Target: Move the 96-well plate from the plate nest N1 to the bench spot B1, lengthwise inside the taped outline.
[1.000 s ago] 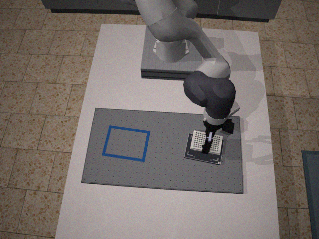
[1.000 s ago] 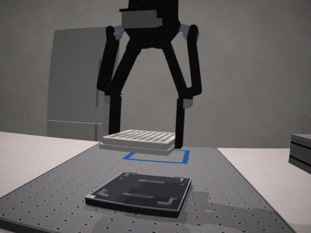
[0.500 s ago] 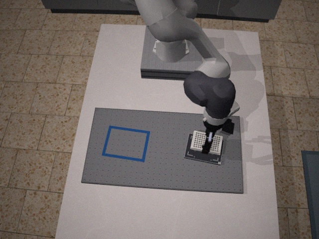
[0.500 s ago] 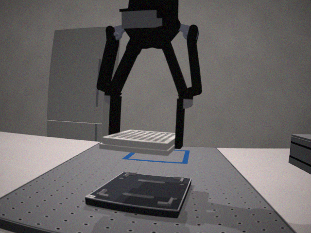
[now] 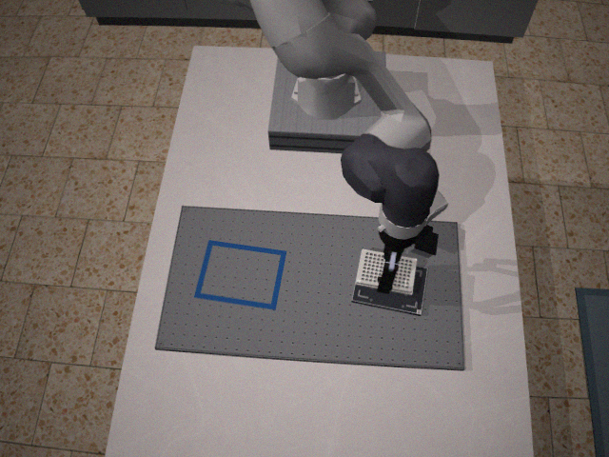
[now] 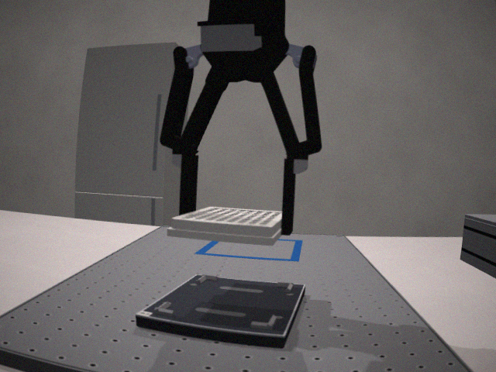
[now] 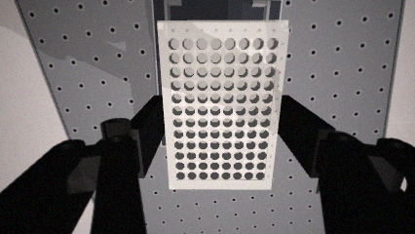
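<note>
The gripper [image 6: 236, 224] pinches the 96-well plate [image 6: 226, 224] by its long sides, so it stays flat. The plate hangs in the middle of the frame, above the dark plate nest [image 6: 224, 308]. It looks level, maybe. The blue taped outline [image 5: 241, 274] waits at center left.
</note>
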